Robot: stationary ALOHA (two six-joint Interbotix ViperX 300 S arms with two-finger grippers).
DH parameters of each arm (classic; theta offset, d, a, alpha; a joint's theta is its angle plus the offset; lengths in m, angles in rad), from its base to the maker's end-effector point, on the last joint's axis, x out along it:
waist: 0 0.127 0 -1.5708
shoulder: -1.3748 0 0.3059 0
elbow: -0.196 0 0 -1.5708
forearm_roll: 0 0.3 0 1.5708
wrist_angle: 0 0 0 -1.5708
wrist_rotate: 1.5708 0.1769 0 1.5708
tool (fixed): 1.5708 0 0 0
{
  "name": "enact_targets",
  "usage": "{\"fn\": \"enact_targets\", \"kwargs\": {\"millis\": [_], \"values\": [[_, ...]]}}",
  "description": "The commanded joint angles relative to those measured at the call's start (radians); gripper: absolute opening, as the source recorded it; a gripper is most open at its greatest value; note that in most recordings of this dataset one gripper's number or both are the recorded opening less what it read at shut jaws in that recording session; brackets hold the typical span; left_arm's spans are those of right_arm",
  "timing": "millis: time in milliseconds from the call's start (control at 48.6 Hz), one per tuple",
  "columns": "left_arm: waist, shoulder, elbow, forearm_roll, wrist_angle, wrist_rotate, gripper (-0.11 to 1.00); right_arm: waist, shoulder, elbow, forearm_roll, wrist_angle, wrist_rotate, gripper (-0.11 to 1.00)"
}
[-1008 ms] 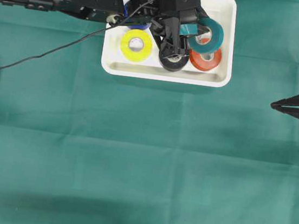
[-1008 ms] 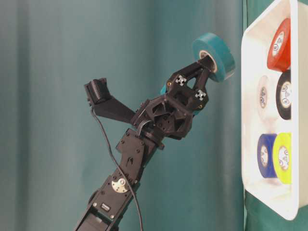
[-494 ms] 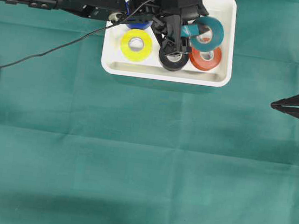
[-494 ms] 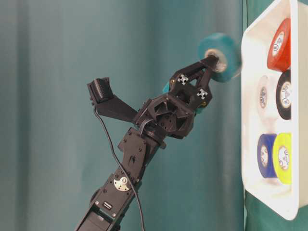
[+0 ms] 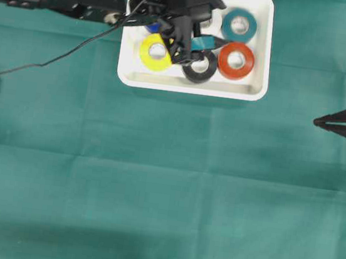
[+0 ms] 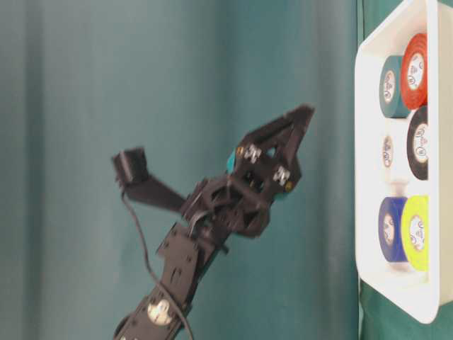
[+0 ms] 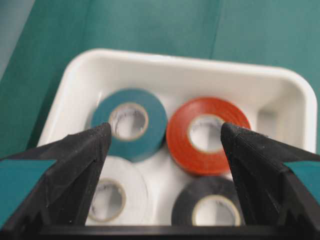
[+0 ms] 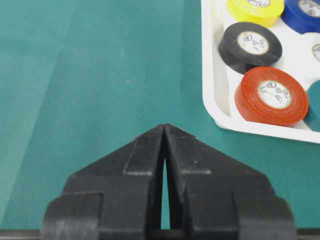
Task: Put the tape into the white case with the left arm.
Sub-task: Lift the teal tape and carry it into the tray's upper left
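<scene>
Teal tape (image 5: 239, 24) lay flat in the white case (image 5: 257, 89), beside the red roll (image 5: 236, 59), where a second earlier the left pincer (image 7: 162, 137) had clamped it. That pincer's jaws stood apart, empty and drawn back. Placement looked complete.

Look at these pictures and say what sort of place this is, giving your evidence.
Probably a robot lab bench: two black arms, the left gripper over a white case of coloured tape rolls, all on a plain green cloth.
</scene>
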Motion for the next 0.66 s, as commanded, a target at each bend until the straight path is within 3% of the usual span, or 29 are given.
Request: {"fn": "enact_targets", "kwargs": {"millis": [0,638], "values": [[0.002,-0.075,0.021,-0.002,-0.011,-0.009,0.88,0.000,0.009,-0.011,0.000,-0.009,0.002,-0.09],[-0.098,-0.391,0.318,-0.003,-0.058,-0.023,0.88,0.000,0.009,-0.011,0.000,-0.009,0.002,-0.09]]}}
